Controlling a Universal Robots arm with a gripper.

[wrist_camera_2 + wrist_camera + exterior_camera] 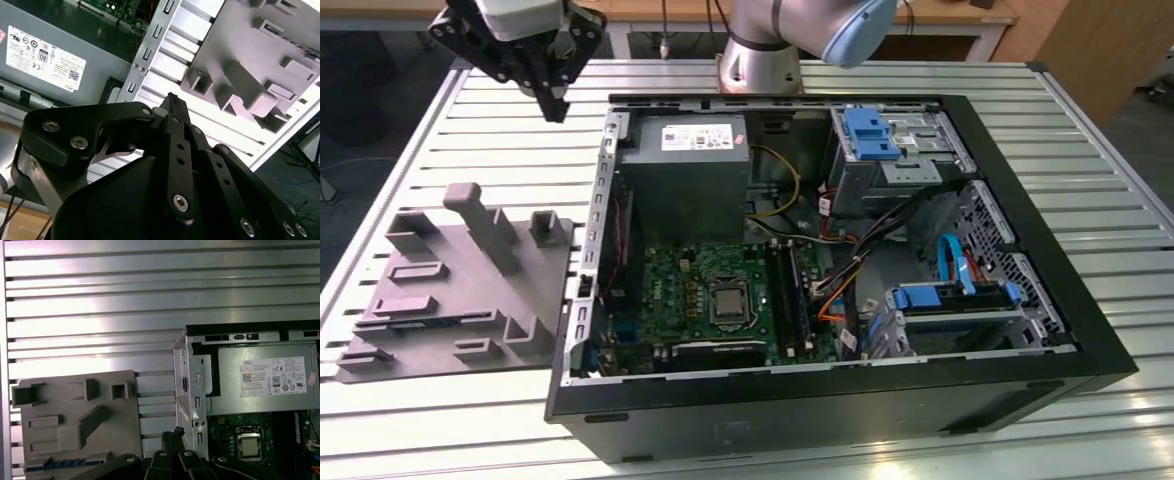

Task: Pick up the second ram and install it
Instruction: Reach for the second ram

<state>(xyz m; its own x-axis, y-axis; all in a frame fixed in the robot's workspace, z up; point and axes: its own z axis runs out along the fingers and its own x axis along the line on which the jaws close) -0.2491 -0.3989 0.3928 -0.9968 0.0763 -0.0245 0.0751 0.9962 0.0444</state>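
Note:
The second ram is a thin blue stick lying flat in a slot along one edge of the grey holder block. In the exterior view that block sits on the table to the left of the open computer case. My gripper hangs high over the table's far left part, beyond the block and left of the case. Its black fingers meet at the tip with nothing between them. The tip hovers over the gap between block and case. The black memory slots lie on the green motherboard.
The case holds a grey power supply, blue drive clips and loose cables. The arm's base stands behind the case. The slatted metal table is bare around the gripper.

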